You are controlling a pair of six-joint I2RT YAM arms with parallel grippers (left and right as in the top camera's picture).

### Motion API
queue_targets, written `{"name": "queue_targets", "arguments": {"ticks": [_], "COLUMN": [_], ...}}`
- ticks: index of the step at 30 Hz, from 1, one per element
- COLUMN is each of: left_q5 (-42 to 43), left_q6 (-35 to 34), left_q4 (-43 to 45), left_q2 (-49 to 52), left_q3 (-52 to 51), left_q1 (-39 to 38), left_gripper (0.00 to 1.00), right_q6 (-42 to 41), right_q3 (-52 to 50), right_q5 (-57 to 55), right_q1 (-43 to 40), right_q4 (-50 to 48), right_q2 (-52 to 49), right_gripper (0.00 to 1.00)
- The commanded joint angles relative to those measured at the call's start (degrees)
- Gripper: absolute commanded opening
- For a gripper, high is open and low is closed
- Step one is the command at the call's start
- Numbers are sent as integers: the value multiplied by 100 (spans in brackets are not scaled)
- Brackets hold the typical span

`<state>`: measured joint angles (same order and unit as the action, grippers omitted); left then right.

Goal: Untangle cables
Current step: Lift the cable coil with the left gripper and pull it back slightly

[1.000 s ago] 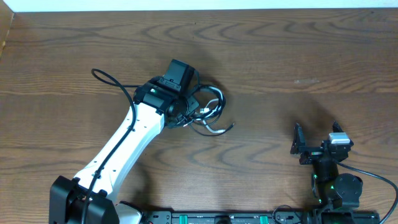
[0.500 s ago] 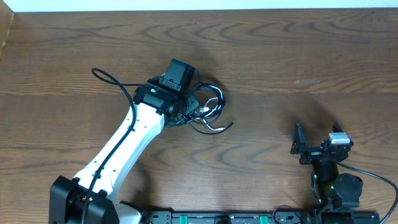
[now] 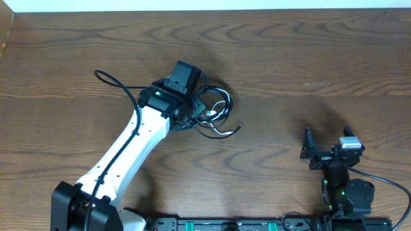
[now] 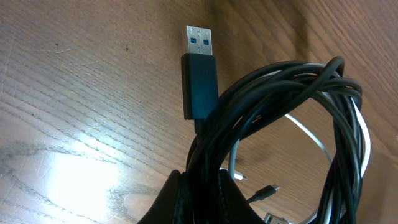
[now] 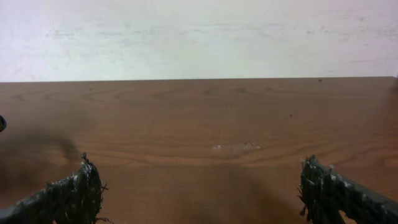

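Observation:
The cables (image 3: 217, 114) form a tangled bundle of black loops with one white strand, held above mid-table. My left gripper (image 3: 194, 115) is shut on the bundle at its left side. In the left wrist view the black loops (image 4: 280, 99) rise out of the closed jaws (image 4: 200, 202). A black USB plug (image 4: 199, 78) with a silver tip points up beside them, and the white cable (image 4: 313, 135) curves behind. A small plug end (image 4: 266, 191) hangs above the wood. My right gripper (image 3: 326, 140) stands open near the front right, far from the cables, with nothing between its fingers (image 5: 76, 186).
The left arm's own thick black cable (image 3: 114, 83) loops out to the left of the arm. The wooden table (image 3: 308, 58) ends at a white wall along the back edge (image 5: 199, 37). The arm bases sit along the front edge.

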<state>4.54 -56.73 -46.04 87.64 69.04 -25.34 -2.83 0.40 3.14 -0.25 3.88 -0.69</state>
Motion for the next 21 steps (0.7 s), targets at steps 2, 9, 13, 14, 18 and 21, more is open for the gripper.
{"name": "queue_targets", "arguments": {"ticks": [2, 9, 13, 14, 18, 21], "left_q5": [-72, -72, -72, -72, -72, -74], "left_q6": [94, 96, 96, 96, 96, 96], "left_q4": [4, -20, -22, -26, -87, -111], "left_q2": [-83, -83, -83, -83, -83, -83], "left_q3": [-17, -20, -20, -20, -20, -20], "left_q1": [2, 2, 2, 2, 2, 2], "left_gripper": [8, 8, 8, 8, 8, 8], "right_q6": [-76, -76, -76, -76, -76, -76], "right_q3": [-9, -9, -9, -9, -9, -9], "right_q5": [-17, -17, -17, -17, -17, -17], "right_q1": [33, 33, 33, 33, 33, 33], "right_q4": [24, 24, 24, 24, 24, 24], "right_q2": [20, 20, 20, 20, 20, 20], "right_gripper": [99, 99, 99, 99, 99, 99]}}
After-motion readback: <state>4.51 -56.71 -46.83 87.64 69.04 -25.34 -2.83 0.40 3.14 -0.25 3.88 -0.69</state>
